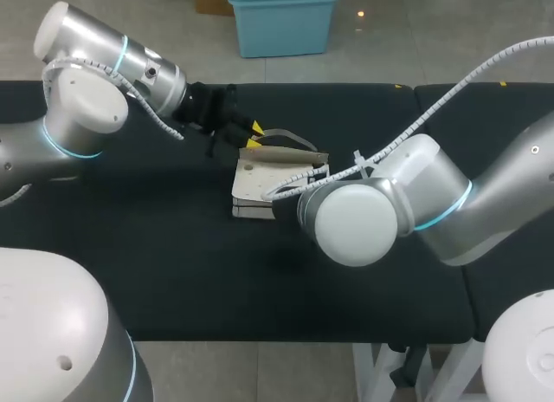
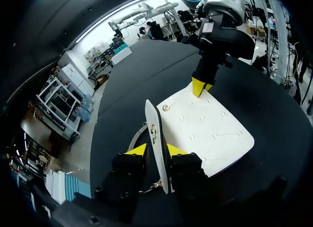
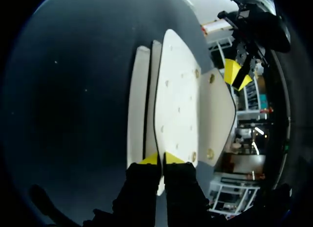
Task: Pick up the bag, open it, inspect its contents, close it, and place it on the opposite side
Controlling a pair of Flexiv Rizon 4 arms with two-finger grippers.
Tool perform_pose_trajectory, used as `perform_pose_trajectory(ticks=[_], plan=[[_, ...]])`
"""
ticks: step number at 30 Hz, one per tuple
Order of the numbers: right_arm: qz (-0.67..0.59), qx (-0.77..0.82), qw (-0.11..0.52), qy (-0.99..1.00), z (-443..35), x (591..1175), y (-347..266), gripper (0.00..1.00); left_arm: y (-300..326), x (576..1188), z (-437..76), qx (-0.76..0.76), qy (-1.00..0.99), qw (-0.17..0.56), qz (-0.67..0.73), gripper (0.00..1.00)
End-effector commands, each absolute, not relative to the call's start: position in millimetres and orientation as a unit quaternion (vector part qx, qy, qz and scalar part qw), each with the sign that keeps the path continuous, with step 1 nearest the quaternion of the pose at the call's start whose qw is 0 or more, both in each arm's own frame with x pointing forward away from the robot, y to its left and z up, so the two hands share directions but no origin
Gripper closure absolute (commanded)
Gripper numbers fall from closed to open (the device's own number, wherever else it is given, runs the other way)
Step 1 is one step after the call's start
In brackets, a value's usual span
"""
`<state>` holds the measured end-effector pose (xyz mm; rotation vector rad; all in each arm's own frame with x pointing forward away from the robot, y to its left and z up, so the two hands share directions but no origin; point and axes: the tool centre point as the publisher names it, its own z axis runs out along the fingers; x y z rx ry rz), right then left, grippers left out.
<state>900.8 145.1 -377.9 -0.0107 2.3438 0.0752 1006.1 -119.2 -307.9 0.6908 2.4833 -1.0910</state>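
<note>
The bag [image 1: 260, 181] lies in the middle of the table [image 1: 156, 246], not yet carried across. I'm at the opening step: my left gripper [image 2: 152, 151] pinches the flap [image 2: 155, 134] and holds it lifted, with inspecting, closing and placing left to do. My right gripper [image 3: 160, 159], low from the right, seems clamped on the bag's near edge, steadying it.

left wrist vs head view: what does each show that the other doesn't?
Left wrist only: left gripper shut on the raised flap, seen edge-on; right gripper pinching the far edge of the bag. Head only: right arm hiding its own gripper; the bag sitting mid-table. Both: white bag lying on the black table.
</note>
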Motion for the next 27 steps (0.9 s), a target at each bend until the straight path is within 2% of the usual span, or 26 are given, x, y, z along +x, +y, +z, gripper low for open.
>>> perform_pose_trajectory(ticks=[1,7,14,16,17,22,27], plan=[[0.036,0.003,0.677,0.735,-383.0,898.0,141.1,1.0,-118.9,995.9,-314.1,0.233,0.871,0.191,-0.389,0.12],[0.036,0.003,0.677,0.735,-383.0,898.0,141.1,1.0,-123.2,988.9,-316.7,0.229,0.871,0.189,-0.392,0.15],[0.036,0.003,0.677,0.735,-383.0,898.0,141.1,1.0,-125.7,980.7,-313.4,0.249,0.865,0.202,-0.386,0.23],[0.036,0.003,0.677,0.735,-383.0,898.0,141.1,1.0,-130.3,982.0,-320.9,0.252,0.869,0.2,-0.375,0.35],[0.036,0.003,0.677,0.735,-383.0,898.0,141.1,1.0,-132.3,983.4,-324.3,0.25,0.872,0.196,-0.373,0.45],[0.036,0.003,0.677,0.735,-383.0,898.0,141.1,1.0,-139.8,989.6,-339.5,0.245,0.882,0.184,-0.359,0.49],[0.036,0.003,0.677,0.735,-383.0,898.0,141.1,1.0,-142.5,998.2,-348.5,0.24,0.888,0.185,-0.347,0.47]])
